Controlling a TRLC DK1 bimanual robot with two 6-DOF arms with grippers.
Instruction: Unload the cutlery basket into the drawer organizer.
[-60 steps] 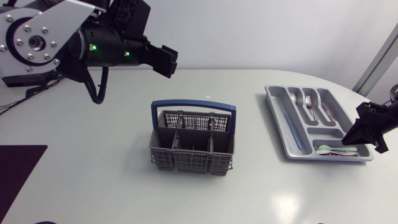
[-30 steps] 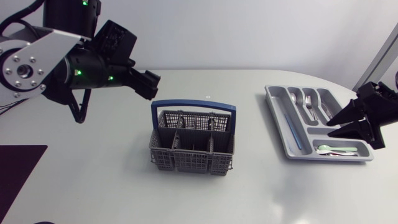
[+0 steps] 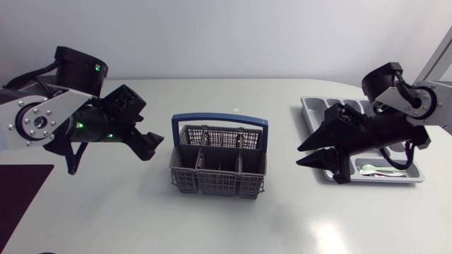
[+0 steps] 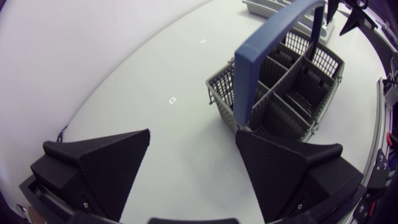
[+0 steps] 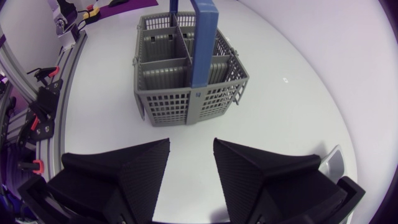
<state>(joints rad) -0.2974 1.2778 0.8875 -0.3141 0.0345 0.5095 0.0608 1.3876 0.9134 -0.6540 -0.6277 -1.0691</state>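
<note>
The grey cutlery basket (image 3: 218,164) with a blue handle (image 3: 219,120) stands mid-table; no cutlery shows in its compartments (image 4: 292,93) (image 5: 180,68). The grey drawer organizer (image 3: 308,106) lies at the right, holding spoons and forks (image 3: 349,116) and a pale green utensil (image 3: 381,170) in its near compartment. My left gripper (image 3: 151,145) (image 4: 193,134) is open and empty, just left of the basket and pointing at it. Between basket and organizer, my right gripper (image 3: 299,156) (image 5: 191,146) is open with nothing between its fingers and faces the basket.
A dark purple mat (image 3: 20,194) lies at the table's front left edge. The organizer's corner (image 5: 329,158) shows beside my right gripper. Bare white tabletop surrounds the basket on all sides.
My right gripper opened at the organizer's near compartment, then swung left toward the basket. The left arm came down from the back left to the basket's left side.
</note>
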